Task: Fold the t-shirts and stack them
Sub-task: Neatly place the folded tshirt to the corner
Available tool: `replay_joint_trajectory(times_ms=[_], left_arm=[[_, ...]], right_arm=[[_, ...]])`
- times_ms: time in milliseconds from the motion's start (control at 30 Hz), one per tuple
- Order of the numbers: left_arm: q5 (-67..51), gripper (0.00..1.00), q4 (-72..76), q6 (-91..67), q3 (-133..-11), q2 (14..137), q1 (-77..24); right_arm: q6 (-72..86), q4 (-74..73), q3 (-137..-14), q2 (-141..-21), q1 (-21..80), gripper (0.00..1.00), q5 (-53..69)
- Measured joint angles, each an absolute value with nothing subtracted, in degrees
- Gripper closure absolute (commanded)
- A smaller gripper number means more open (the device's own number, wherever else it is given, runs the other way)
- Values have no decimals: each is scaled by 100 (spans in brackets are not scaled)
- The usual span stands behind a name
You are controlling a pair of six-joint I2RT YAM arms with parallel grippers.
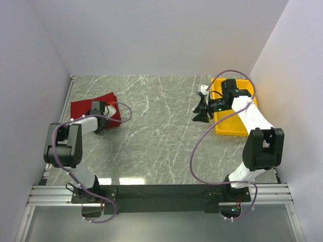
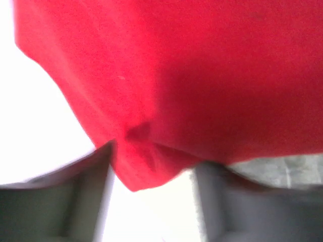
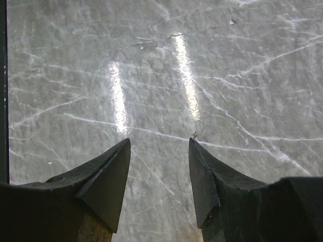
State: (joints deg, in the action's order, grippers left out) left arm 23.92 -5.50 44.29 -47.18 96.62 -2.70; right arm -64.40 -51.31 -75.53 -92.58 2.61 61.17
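The dark red t-shirt (image 1: 82,107) lies folded into a small patch at the table's far left, close to the left wall. My left gripper (image 1: 97,110) is right over its near left part. In the left wrist view the red t-shirt (image 2: 202,75) fills the upper frame. One corner of it hangs down between the spread fingers of the left gripper (image 2: 154,161), brushing the left one; the jaws stand open. My right gripper (image 1: 201,112) hovers open over bare marble, and the right wrist view shows nothing between the fingers of the right gripper (image 3: 159,143).
A yellow tray (image 1: 229,128) sits at the right side of the table, under the right arm's wrist. The white enclosure walls stand close on the left, right and back. Grey marbled tabletop (image 1: 156,131) stretches between the two arms.
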Motion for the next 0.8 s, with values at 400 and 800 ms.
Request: replay_joint_trajectory(times_ms=[400,800], left_arm=[[1623,1,-1804,3422,-5304,7769,-301],[692,1,-2368,421,-5253,5800,-309]], right_arm=[[-6434,-5133,-7553,-9247,259,43,5857],[-5614,-4792,-7343,-8370,257,43,5175]])
